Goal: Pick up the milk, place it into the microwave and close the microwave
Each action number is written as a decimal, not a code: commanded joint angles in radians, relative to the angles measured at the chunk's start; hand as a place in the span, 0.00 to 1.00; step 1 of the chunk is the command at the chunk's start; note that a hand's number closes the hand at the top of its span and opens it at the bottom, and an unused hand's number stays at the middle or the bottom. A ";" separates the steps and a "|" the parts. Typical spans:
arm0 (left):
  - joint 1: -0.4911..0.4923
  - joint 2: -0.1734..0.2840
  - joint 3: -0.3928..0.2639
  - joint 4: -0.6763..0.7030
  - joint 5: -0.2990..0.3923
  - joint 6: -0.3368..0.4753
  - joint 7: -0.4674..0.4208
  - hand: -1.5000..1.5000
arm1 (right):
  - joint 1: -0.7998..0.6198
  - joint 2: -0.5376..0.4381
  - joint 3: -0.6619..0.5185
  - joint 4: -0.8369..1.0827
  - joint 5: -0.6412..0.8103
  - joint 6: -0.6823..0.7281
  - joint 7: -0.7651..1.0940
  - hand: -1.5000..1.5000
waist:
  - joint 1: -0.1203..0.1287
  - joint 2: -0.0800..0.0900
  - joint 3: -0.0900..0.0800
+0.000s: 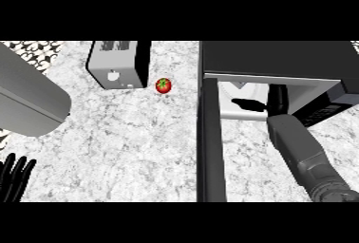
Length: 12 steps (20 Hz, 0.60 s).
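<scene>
The right hand point(275, 97) is seen reaching into the microwave point(280, 59) at two o'clock; whether anything is held cannot be told. The milk cannot be seen. The open door point(210, 142) could be bumped by the arm when it is pulled out. The left hand point(15, 175) is rested open at eight o'clock.

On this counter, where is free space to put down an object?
The widest bare patch lies below the toaster and tomato, left of the open microwave door. A narrower strip lies right of that door, crowded by the right robot hand reaching into the microwave.

Right hand point(278, 97) extended forward, perhaps with curled fingers; left hand point(15, 176) resting open, fingers up.
</scene>
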State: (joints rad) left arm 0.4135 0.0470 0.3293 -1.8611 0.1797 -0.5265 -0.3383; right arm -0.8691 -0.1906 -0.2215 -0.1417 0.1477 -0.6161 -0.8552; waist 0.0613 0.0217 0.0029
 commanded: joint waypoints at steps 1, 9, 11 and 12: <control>0.061 -0.014 -0.006 -0.021 0.001 -0.029 -0.014 0.00 | 0.055 0.031 -0.022 -0.017 -0.028 0.095 -0.080 0.00 | -0.015 -0.007 0.000; 0.207 -0.046 -0.141 -0.167 -0.071 -0.027 -0.024 0.00 | 0.173 0.080 -0.039 -0.089 -0.079 0.223 -0.126 0.00 | -0.048 -0.023 -0.002; 0.141 0.004 -0.072 -0.069 -0.006 -0.114 -0.030 0.00 | 0.204 0.089 -0.044 -0.107 -0.098 0.315 -0.151 0.00 | -0.055 -0.023 -0.003; 0.121 -0.027 -0.122 -0.118 -0.003 -0.090 0.041 0.00 | 0.223 0.138 -0.028 -0.129 -0.093 0.297 -0.157 0.00 | -0.067 -0.026 -0.003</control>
State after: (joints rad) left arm 0.5344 0.0201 0.2473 -1.9598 0.1520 -0.5797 -0.3357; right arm -0.7075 -0.1039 -0.2541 -0.2333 0.0728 -0.3951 -0.9666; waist 0.0139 0.0002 0.0000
